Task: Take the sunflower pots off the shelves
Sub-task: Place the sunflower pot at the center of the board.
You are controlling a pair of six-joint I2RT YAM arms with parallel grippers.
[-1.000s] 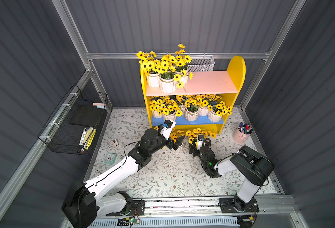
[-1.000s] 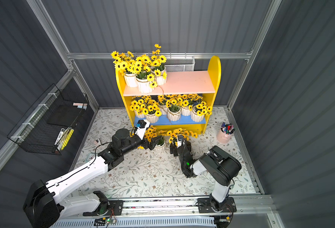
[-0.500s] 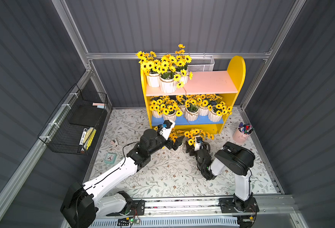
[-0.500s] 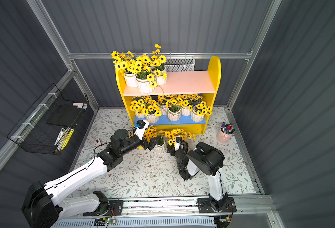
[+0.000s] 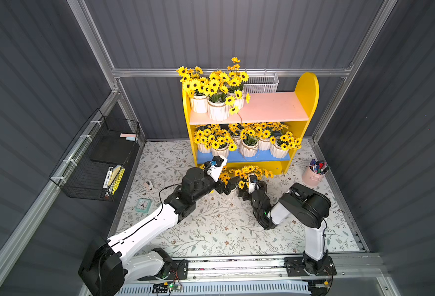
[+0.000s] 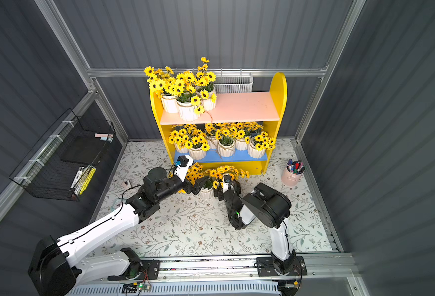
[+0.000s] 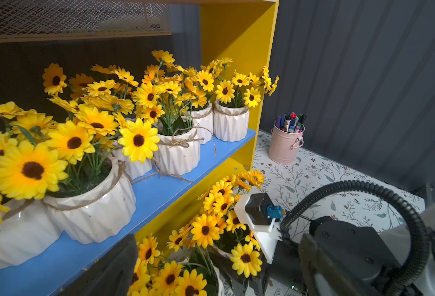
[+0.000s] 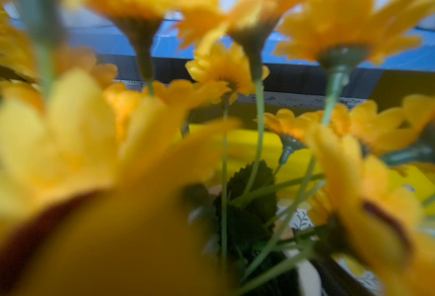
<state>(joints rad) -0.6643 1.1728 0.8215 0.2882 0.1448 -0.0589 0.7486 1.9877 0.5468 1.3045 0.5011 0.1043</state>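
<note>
The shelves (image 5: 275, 107) carry three sunflower pots (image 5: 217, 110) at the left of the pink board. Several more (image 5: 248, 148) line the blue board (image 7: 160, 189). More pots stand on the floor mat in front, their flowers (image 5: 247, 170) bunched together. My left gripper (image 6: 202, 185) (image 7: 219, 238) is open, its jaws wide and well above the white floor pots (image 6: 207, 192). My right gripper (image 5: 243, 193) sits low at a floor pot. Blurred flowers (image 8: 224, 66) fill the right wrist view and hide its jaws.
A pink cup of pens (image 5: 313, 175) stands right of the shelves. A black wire basket (image 5: 95, 164) hangs on the left wall, and a white mesh basket (image 5: 261, 85) sits behind the pink board. A small clock (image 5: 143, 205) lies on the mat at the left.
The right arm's elbow has swung in from the right, and its gripper has edged left toward the shelves. The left arm has hardly moved.
</note>
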